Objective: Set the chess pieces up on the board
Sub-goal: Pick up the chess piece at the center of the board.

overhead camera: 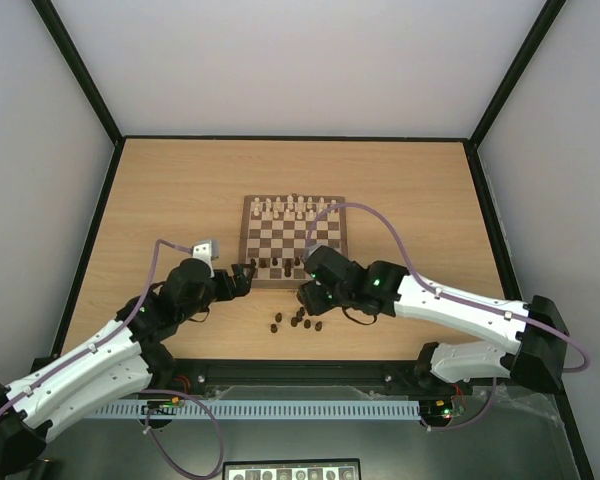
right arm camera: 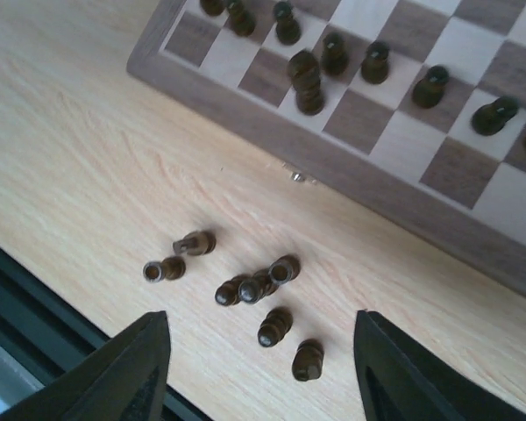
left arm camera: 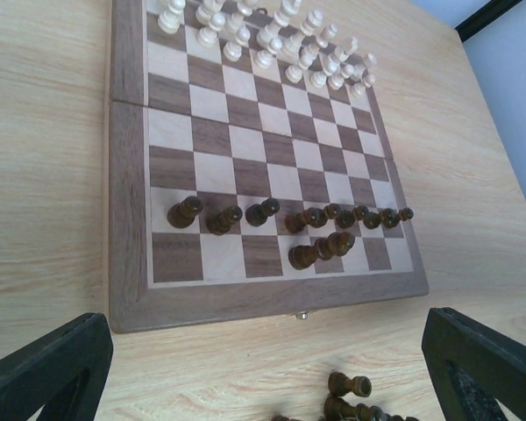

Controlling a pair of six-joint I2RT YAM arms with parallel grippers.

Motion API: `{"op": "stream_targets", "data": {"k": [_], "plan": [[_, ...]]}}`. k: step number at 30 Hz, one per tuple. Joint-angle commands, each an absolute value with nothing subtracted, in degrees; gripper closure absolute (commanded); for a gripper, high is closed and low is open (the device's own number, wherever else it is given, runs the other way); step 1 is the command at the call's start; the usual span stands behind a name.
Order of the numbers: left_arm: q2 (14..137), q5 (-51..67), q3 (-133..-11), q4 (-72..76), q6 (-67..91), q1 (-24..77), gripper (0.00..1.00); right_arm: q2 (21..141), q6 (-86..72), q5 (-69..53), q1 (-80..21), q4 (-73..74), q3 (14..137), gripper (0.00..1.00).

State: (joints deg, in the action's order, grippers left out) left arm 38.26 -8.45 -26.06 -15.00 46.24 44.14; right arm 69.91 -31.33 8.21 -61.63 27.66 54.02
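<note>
The right gripper hangs released and empty over the loose pieces, which lie on their sides on the desk just before the board. Several touch one another, so a closing pinch could catch two at once or send one rolling away; the left gripper is released too, holding nothing. Setting one down could also topple those crowded in the board's near rows, since the pieces are small, dark brown turned wood with narrow bases and knobbed heads.
</note>
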Motion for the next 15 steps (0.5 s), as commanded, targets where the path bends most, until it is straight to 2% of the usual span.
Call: {"op": "stream_targets", "data": {"k": [1, 7, 15], "plan": [[39.1, -6.5, -24.5, -15.2, 47.6, 44.5, 0.01, 71.4, -34.4, 8.8, -64.7, 30.2, 52.3, 0.45], [38.7, -5.9, -23.2, -13.8, 48.0, 45.0, 0.0, 74.3, -35.1, 9.7, -66.8, 28.5, 50.6, 0.54], [39.8, -6.3, -23.3, -11.3, 47.2, 45.3, 0.01, 77.8, -35.9, 10.6, -67.9, 25.9, 49.9, 0.6]]}}
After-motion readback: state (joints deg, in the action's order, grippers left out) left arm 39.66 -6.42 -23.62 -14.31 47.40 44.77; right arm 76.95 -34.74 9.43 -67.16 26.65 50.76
